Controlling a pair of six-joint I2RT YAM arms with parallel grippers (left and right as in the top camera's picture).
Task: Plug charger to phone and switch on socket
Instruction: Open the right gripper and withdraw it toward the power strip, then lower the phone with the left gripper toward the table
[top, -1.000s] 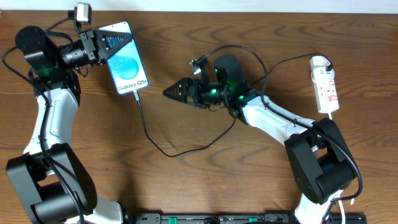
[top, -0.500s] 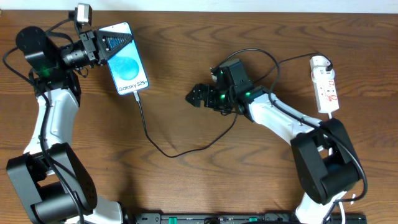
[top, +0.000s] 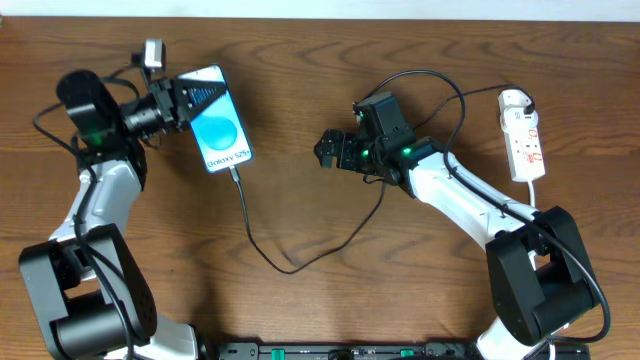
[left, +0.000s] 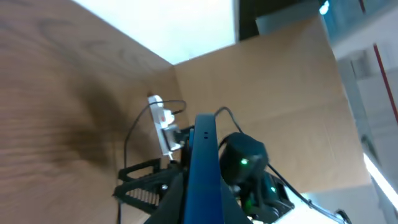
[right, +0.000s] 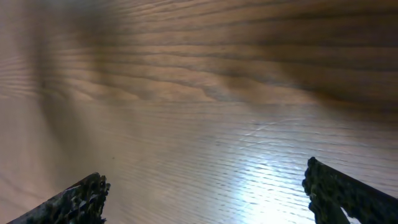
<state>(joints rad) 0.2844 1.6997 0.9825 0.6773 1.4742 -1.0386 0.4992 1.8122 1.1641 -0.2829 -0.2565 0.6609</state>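
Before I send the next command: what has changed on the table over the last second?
The left gripper, shut on the phone, has carried it toward the table's middle and slightly nearer the robot. The charger trailed along. The right gripper, open and empty, has pulled back away from the phone. Unchanged: the charger still meets the phone's lower end, and the socket has not moved.

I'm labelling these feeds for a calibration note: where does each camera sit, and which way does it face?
Overhead: above the table, facing straight down; both arms show, left end effector shut on the phone, right end effector open.
Left wrist: on the left arm, looking along its fingers toward the right arm; phone seen edge-on between them.
Right wrist: on the right arm, facing bare wood; only its spread fingertips show.
Shared: overhead and left wrist both show phone, right arm and socket.
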